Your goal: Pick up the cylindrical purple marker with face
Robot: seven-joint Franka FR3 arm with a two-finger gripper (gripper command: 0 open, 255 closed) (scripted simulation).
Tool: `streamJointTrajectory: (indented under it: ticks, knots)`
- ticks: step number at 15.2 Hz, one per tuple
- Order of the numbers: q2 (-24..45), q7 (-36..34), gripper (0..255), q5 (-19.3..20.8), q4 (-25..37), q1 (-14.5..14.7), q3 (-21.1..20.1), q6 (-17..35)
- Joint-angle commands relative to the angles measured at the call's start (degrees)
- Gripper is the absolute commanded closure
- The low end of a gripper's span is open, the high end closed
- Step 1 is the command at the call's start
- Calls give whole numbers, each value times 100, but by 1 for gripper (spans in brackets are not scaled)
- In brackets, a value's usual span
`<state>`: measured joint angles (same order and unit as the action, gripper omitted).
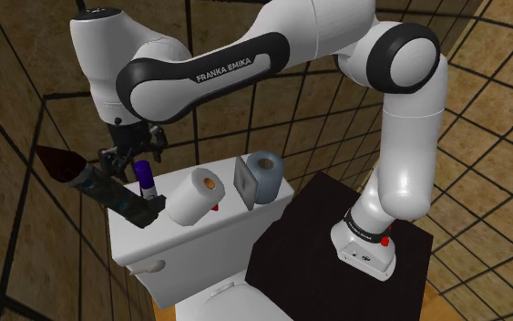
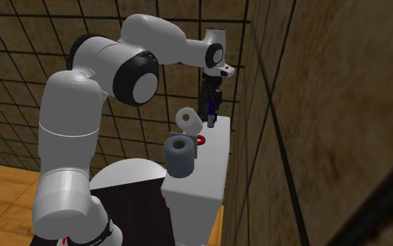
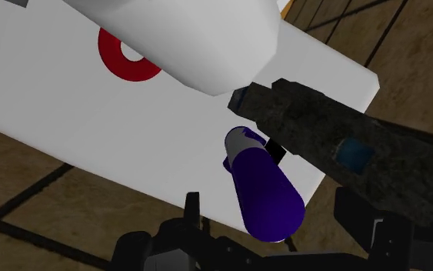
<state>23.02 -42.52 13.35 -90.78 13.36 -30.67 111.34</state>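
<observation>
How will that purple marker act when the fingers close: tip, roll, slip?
Likely tips easily: the purple marker stands upright on a narrow end on the white tank lid. Once down it would probably roll, being round, and the lid's edge is near. Looks rigid and small, so probably light; the open gripper should centre it.

The pincer [image 3: 272,215] has its fingers apart on either side of the upright purple marker [image 3: 262,185], with a gap at each. A long dark mottled tool [image 3: 338,146] lies just beside the marker and crowds one finger's side, while the white paper roll [image 3: 199,38] bulks beyond the marker. The tank lid [image 3: 68,115] between roll and marker is bare; a red ring [image 3: 126,61] lies by the roll.
</observation>
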Motion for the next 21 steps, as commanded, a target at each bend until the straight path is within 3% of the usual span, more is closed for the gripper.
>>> streamJointTrajectory:
  ticks: [1,2,11,21]
  knots:
    - [68,-3,0,4,-117,11,1,46]
    - [81,5,255,8,-104,8,6,44]
    - [69,-3,255,5,-116,9,0,46]
    - [-81,83,255,-105,457,29,-57,-651]
